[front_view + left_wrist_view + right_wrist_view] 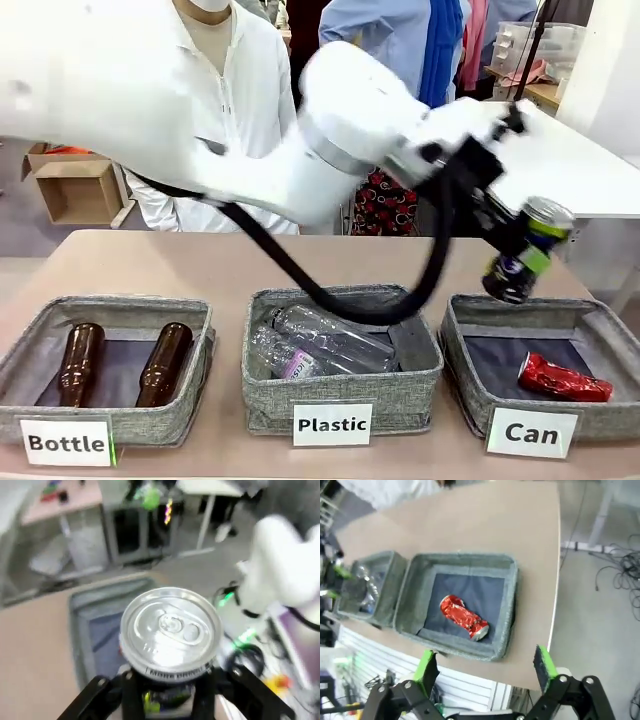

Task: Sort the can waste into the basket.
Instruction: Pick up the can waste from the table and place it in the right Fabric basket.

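A: What do you have on the table (220,265), biggest first?

B: You have three grey fabric bins in a row. The "Can" basket (462,345) sits at 4 o'clock in the front view, the "Plastic" bin (262,385) at 6 with clear bottles (325,345) in it, and the "Bottle" bin (30,350) at 8 with two brown glass bottles (120,362) lying in it.

A: And the cans?

B: Your left gripper (520,245) reaches across to 3 o'clock and is clenched on the black-and-blue can (528,250), tilted, in the air above the far edge of the "Can" basket. In the left wrist view you look straight onto that can's silver top (171,629) with its pull tab, and the fingers (90,697) pinch its body below the rim. The red can (563,379) lies crushed and wrinkled on the basket's dark lining, toward its right side.

A: The other gripper?

B: Your right gripper (487,667) is released, green pads (426,665) spread wide, hanging short of the basket, with the red can at 11 o'clock from it.
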{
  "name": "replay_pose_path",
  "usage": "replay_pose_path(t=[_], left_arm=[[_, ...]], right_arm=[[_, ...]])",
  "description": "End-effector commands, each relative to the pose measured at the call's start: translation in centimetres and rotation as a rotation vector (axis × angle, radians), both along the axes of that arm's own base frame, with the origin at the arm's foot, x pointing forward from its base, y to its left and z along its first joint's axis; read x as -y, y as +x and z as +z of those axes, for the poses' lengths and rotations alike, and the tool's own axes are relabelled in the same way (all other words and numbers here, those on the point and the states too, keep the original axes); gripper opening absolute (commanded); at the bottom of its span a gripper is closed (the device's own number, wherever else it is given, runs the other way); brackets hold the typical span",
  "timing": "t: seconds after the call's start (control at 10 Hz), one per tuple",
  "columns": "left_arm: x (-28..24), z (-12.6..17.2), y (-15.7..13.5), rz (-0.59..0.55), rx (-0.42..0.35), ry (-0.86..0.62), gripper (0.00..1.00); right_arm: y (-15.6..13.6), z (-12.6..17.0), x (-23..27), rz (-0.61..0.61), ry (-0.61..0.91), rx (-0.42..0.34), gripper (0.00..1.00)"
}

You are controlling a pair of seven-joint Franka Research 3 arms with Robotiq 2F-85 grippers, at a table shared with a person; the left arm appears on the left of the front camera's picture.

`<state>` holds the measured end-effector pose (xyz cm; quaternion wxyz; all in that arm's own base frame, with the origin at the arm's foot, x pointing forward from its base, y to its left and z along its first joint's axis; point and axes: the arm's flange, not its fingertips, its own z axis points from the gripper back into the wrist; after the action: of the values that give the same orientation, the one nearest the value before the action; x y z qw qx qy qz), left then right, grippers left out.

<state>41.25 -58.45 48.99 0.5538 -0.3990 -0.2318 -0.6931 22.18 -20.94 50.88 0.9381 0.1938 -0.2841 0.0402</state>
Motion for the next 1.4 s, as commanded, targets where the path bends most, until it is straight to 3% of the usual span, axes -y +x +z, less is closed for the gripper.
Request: replay_pose_path(t=[0.0,0.2,0.3,0.4,0.6,0.8,0.9,1.0,1.2,1.3], left_arm=[[5.8,-0.2,3.9,0.099,0.060,0.150,0.37],[7.7,-2.5,4.9,0.175,0.183,0.245,0.37],[8.0,-3.2,5.0,0.117,0.173,0.308,0.37],[5.4,-3.8,3.1,0.136,0.155,0.171,0.37],[5.4,-3.8,3.1,0.136,0.155,0.171,0.37],[5.6,-5.1,3.5,0.105,0.240,0.197,0.37],[5.5,-5.1,3.2,0.072,0.233,0.187,0.37],[5.5,-5.1,3.0,0.049,0.230,0.166,0.96],[5.5,-4.9,2.8,0.038,0.215,0.145,1.00],[5.3,-4.7,2.5,0.041,0.209,0.127,0.97]], right_arm=[[1.9,0.0,-2.5,0.070,-0.029,-0.039,1.00],[1.9,0.0,-2.5,0.070,-0.029,-0.039,1.00],[1.9,0.0,-2.5,0.070,-0.029,-0.039,1.00],[1.9,0.0,-2.5,0.070,-0.029,-0.039,1.00],[1.9,0.0,-2.5,0.070,-0.029,-0.039,1.00],[1.9,0.0,-2.5,0.070,-0.029,-0.039,1.00],[1.9,0.0,-2.5,0.070,-0.029,-0.039,1.00],[1.9,0.0,-2.5,0.070,-0.029,-0.039,1.00],[1.9,0.0,-2.5,0.070,-0.029,-0.039,1.00],[1.9,0.0,-2.5,0.070,-0.029,-0.039,1.00]])
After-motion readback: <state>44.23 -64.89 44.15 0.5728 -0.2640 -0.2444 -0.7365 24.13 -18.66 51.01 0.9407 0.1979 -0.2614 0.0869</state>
